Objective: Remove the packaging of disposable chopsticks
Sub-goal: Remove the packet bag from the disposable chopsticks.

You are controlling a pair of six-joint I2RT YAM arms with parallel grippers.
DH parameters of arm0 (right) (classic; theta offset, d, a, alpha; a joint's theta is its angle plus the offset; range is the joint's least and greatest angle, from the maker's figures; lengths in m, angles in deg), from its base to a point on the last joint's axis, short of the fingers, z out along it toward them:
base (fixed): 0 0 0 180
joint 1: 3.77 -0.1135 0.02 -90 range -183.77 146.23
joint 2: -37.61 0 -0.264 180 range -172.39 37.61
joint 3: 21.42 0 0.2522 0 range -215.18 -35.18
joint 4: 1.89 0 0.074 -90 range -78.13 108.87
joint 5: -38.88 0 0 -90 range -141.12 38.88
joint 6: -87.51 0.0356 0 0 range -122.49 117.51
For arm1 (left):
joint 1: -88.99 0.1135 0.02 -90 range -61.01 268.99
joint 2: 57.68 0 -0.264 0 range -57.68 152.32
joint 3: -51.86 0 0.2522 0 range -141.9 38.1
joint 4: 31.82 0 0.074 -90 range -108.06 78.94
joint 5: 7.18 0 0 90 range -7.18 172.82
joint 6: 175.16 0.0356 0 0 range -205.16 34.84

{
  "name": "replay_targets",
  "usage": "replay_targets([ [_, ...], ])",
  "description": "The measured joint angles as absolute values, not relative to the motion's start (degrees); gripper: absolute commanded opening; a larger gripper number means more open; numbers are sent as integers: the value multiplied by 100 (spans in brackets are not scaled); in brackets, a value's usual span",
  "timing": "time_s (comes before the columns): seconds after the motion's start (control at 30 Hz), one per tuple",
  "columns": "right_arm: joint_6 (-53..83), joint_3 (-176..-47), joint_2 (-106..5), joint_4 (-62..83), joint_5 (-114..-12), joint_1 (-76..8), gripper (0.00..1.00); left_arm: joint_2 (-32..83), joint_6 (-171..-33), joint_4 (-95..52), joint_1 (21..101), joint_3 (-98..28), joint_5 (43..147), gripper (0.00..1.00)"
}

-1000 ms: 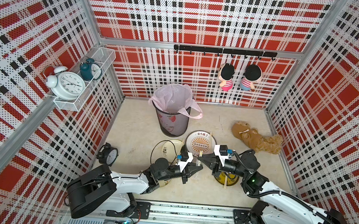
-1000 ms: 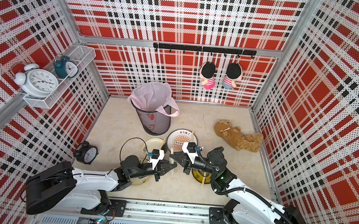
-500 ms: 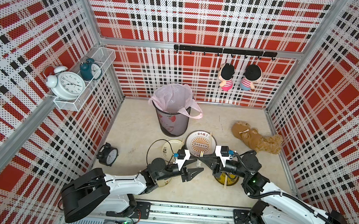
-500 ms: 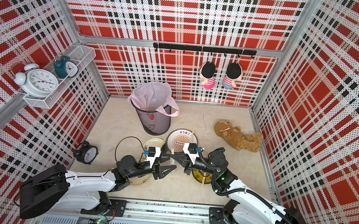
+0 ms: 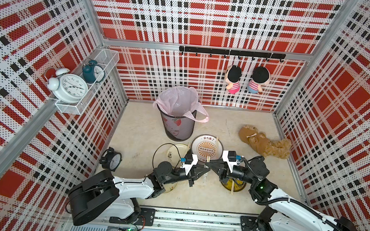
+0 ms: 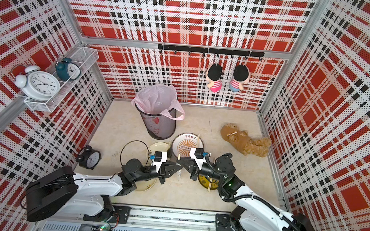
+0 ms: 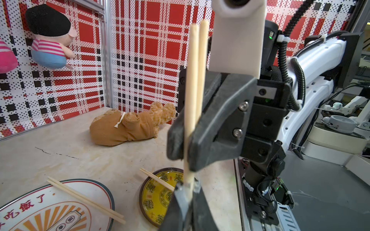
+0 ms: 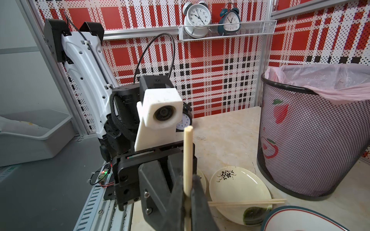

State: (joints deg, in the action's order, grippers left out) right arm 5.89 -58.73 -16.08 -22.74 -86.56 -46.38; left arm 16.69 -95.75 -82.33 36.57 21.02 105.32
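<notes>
A pair of disposable chopsticks (image 7: 193, 80) stands upright in mid-air between my two arms. My right gripper (image 8: 187, 178) is shut on it at mid-length; the same gripper (image 7: 185, 158) shows in the left wrist view. My left gripper (image 7: 187, 186) is closed round the pair's lower end, where a bit of the clear packaging (image 7: 196, 185) shows at the jaw tips. In a top view the two grippers meet tip to tip, the left gripper (image 5: 204, 170) just below the right gripper (image 5: 210, 163). Bare chopsticks lie on the patterned plate (image 5: 217, 144), the yellow dish (image 5: 232, 188) and the pale plate (image 8: 246, 202).
A mesh bin (image 5: 178, 124) with a pink liner stands behind the plates. A brown plush dog (image 5: 264, 143) lies at the right. A black alarm clock (image 5: 111, 160) sits at the left. The patterned plate (image 5: 200, 142) and pale plate (image 5: 173, 151) lie close behind the grippers.
My left gripper opened and drew back slightly half a second ago, then closed again on the lower end of the chopsticks. The right gripper kept its hold and stayed put.
</notes>
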Motion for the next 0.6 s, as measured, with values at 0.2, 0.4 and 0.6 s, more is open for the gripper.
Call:
replay_targets([
  [0.2,589,-5873,-1606,-2444,-8711,-4640,0,1839,-9647,-8262,3657,2231,10535,16],
  [0.4,627,-5873,-1606,-2364,-8704,-4640,0,2008,-9606,-8535,3653,2364,10576,10],
  [0.6,620,-5873,-1606,-2143,-8704,-4640,0,2462,-9721,-9125,3655,2546,10637,16],
])
